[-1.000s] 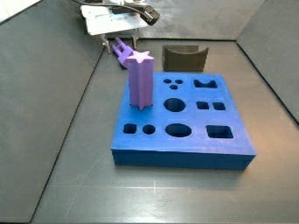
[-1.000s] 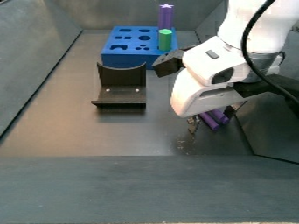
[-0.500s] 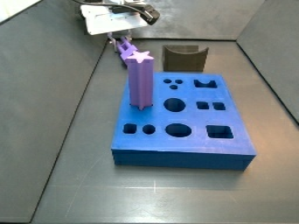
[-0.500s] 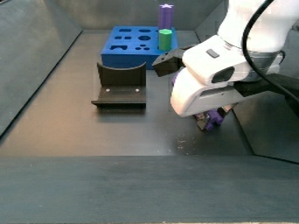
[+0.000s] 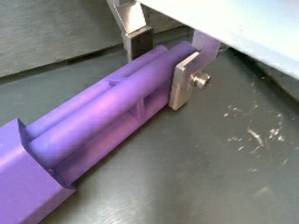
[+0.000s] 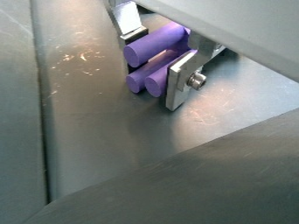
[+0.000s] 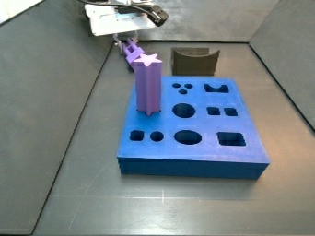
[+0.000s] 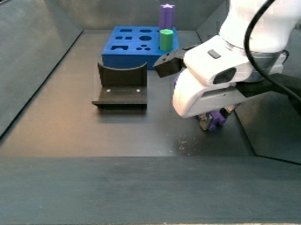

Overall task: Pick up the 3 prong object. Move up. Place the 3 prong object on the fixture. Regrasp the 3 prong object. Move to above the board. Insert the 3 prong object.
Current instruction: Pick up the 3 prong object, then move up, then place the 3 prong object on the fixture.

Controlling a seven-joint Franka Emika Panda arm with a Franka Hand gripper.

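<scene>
The 3 prong object [image 5: 111, 109] is a purple peg with rounded prongs [image 6: 155, 61], and it lies between my flat silver fingers [image 5: 187, 74] in both wrist views. My gripper [image 5: 162, 59] [image 6: 158, 57] is shut on it, with one pad on each side. In a side view the gripper [image 7: 129, 41] hangs at the far back, beyond the blue board [image 7: 204, 159], with the peg [image 7: 133, 53] slanting below it. The other side view has the peg [image 8: 214, 121] low under the white hand, just above the floor. The dark fixture [image 7: 193, 61] [image 8: 121, 88] stands apart from the gripper.
A tall purple post with a star top [image 7: 147, 83] [image 8: 168, 13] stands in the board [image 8: 123, 61], and a green peg [image 8: 167, 39] stands beside it. Grey walls close in the floor on the sides. The white arm fills the right of a side view.
The gripper has closed on the purple peg. The board, the post and the fixture have not moved.
</scene>
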